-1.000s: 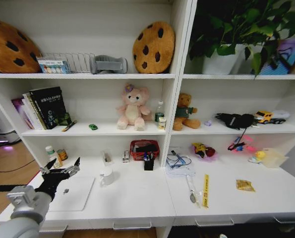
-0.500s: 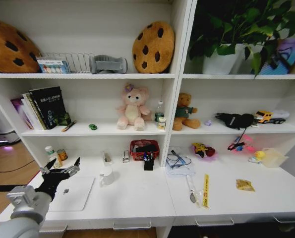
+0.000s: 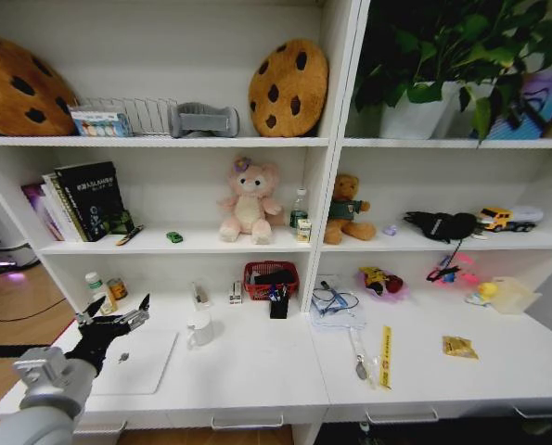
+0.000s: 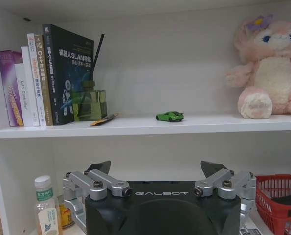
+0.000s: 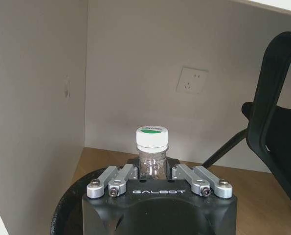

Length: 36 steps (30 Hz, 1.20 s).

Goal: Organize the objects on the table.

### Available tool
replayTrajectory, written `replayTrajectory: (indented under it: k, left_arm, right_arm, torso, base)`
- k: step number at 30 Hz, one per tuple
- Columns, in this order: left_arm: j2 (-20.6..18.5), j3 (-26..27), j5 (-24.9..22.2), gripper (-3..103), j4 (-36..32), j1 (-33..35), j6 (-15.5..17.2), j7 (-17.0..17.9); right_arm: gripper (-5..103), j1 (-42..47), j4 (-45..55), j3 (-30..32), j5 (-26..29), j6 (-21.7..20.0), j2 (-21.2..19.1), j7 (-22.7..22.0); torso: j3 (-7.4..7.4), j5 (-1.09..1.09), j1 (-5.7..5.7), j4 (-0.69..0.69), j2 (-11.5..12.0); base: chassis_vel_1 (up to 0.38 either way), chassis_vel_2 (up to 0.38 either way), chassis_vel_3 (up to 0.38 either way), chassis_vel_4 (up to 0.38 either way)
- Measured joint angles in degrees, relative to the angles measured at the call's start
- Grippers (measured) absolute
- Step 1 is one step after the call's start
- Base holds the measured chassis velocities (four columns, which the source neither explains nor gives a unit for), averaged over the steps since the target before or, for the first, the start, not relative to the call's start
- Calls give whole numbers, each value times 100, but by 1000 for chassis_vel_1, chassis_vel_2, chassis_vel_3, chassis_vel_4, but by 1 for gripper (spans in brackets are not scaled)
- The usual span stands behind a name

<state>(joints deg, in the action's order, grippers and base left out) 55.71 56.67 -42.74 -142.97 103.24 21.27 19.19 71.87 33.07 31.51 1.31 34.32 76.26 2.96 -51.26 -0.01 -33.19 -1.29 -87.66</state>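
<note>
Head view, lower left of the frame: my left gripper [image 3: 116,322] hovers with its fingers spread wide over the near left end of the white desk [image 3: 257,366], high above the desk, appearing in this view by the far edge of the silver laptop [image 3: 138,362] lying flat there. Beyond it, at the back left of the desktop, stand a bottle [image 3: 95,287] and a small jar [image 3: 117,289]. Toward the lower right of the frame lie a spoon [image 3: 358,360], a yellow strip [image 3: 385,355] just beside it, and a yellow packet [image 3: 458,347] farther right. Higher, on the middle shelf, sits a tiny green toy car [image 3: 173,237]. In the right wrist view my right gripper [image 5: 154,172] is pinched on the neck of a clear bottle with a white, green-topped cap [image 5: 152,137].
</note>
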Motion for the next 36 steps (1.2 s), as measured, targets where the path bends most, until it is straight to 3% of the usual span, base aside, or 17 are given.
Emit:
replayTrajectory:
  k: [2,4,6,7,9,10,13,16,19,20,23,27,28,30,33,35,36]
  left_arm:
    - [0,0,0,100,0,0,0,0]
    - [0,0,0,100,0,0,0,0]
    - [0,0,0,100,0,0,0,0]
    - [0,0,0,100,0,0,0,0]
    - [0,0,0,100,0,0,0,0]
    - [0,0,0,100,0,0,0,0]
    - [0,0,0,100,0,0,0,0]
    - [0,0,0,100,0,0,0,0]
    - [0,0,0,100,0,0,0,0]
    - [0,0,0,100,0,0,0,0]
    - [0,0,0,100,0,0,0,0]
    - [0,0,0,100,0,0,0,0]
    - [0,0,0,100,0,0,0,0]
    - [0,0,0,100,0,0,0,-1]
    - [0,0,0,100,0,0,0,0]
    - [0,0,0,100,0,0,0,-1]
    - [0,0,0,100,0,0,0,-1]
  right_arm:
    - [28,5,7,0,-6,1,6,-4]
    - [44,14,-6,-1,-20,2,16,-50]
    - [44,11,-20,0,-20,16,19,-87]
    - [55,15,-22,0,-20,34,19,-122]
    - [55,23,-20,0,-22,57,19,-135]
    - [66,62,16,0,-25,99,15,-143]
    - [66,120,76,-2,-28,134,7,-144]
    - [88,589,413,-4,-481,293,-52,-534]
    - [88,742,495,12,-632,340,-72,-619]
    - [97,999,634,25,-710,410,-115,-692]
    - [99,1596,977,20,-665,623,-226,-823]
    - [100,2954,2574,129,-317,922,-372,-941]
    - [100,2954,2574,129,-317,922,-372,-941]
    - [100,3837,4008,164,-32,823,-444,-908]
    - [100,4375,4819,203,61,770,-497,-871]
    - [100,5503,6517,382,170,722,-613,-913]
    - [100,5503,6517,382,170,722,-613,-913]
  torso:
    - [0,0,0,0,0]
    - [0,0,0,0,-1]
    - [0,1,0,0,-1]
    - [0,1,0,0,-1]
    - [0,1,0,0,-1]
    - [0,1,0,0,-1]
    - [1,1,0,0,-1]
    - [1,2,0,0,-1]
    - [1,2,0,0,-1]
    - [1,2,0,0,-1]
    - [1,1,0,-2,-1]
    - [1,-1,2,-1,-1]
    - [1,-1,2,-1,-1]
    - [2,2,2,-2,-2]
    - [2,2,2,1,-2]
    - [1,-1,2,-2,-2]
    - [1,-1,2,-2,-2]
  base:
    - [0,0,0,0]
    - [0,0,0,0]
    - [0,0,0,0]
    - [0,0,0,0]
    - [0,0,0,0]
    - [0,0,0,0]
    - [0,0,0,0]
    - [0,0,0,0]
    - [0,0,0,0]
    - [0,0,0,0]
    - [0,0,0,0]
    - [0,0,0,0]
    - [0,0,0,0]
    - [0,0,0,0]
    - [0,0,0,0]
    - [0,0,0,0]
    - [0,0,0,0]
